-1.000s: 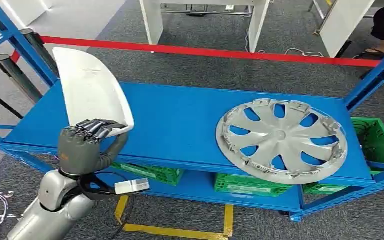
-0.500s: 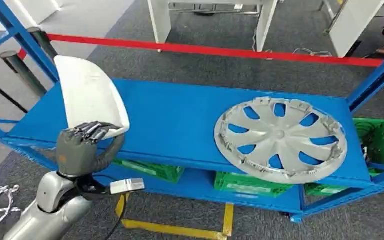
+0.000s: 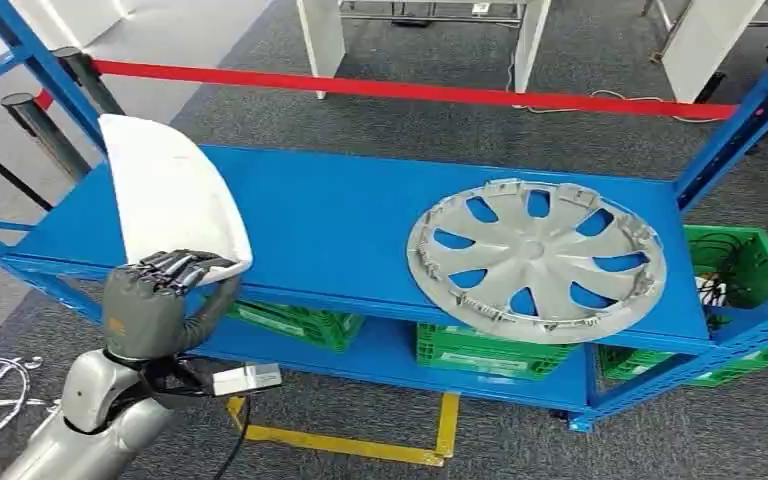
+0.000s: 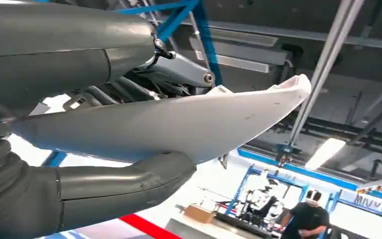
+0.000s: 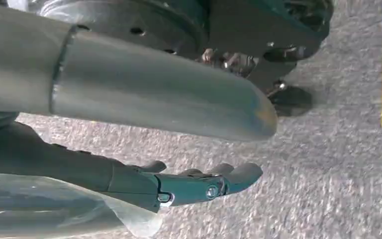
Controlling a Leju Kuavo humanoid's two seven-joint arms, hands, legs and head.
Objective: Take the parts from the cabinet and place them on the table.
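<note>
Blue rack (image 3: 350,235): top shelf carries one silver hubcap (image 3: 537,260), lying flat on the right half, its near rim close to the shelf's front edge. Lower shelf holds green crates (image 3: 485,350), side by side; another green crate (image 3: 745,270) sits past the right upright.

White curved panel (image 3: 165,195): held up at the rack's left end, broad face toward the head camera, narrow end reaching up toward the blue upright. Its lower edge sits in the left hand. In the left wrist view the panel (image 4: 179,124) runs as a long pale blade away from the hand.

Left hand (image 3: 155,300): grasping the white panel; dark fingers (image 3: 180,262) lie over the panel's lower edge, thumb underneath. Left wrist view agrees: thumb below the panel, fingers above.

Right hand (image 5: 144,149): hangs over grey carpet, fingers (image 5: 214,184) apart and extended, nothing in them, released.

Red barrier tape (image 3: 410,92) crosses the carpet behind the rack. Yellow floor tape (image 3: 360,445) below the front edge.
</note>
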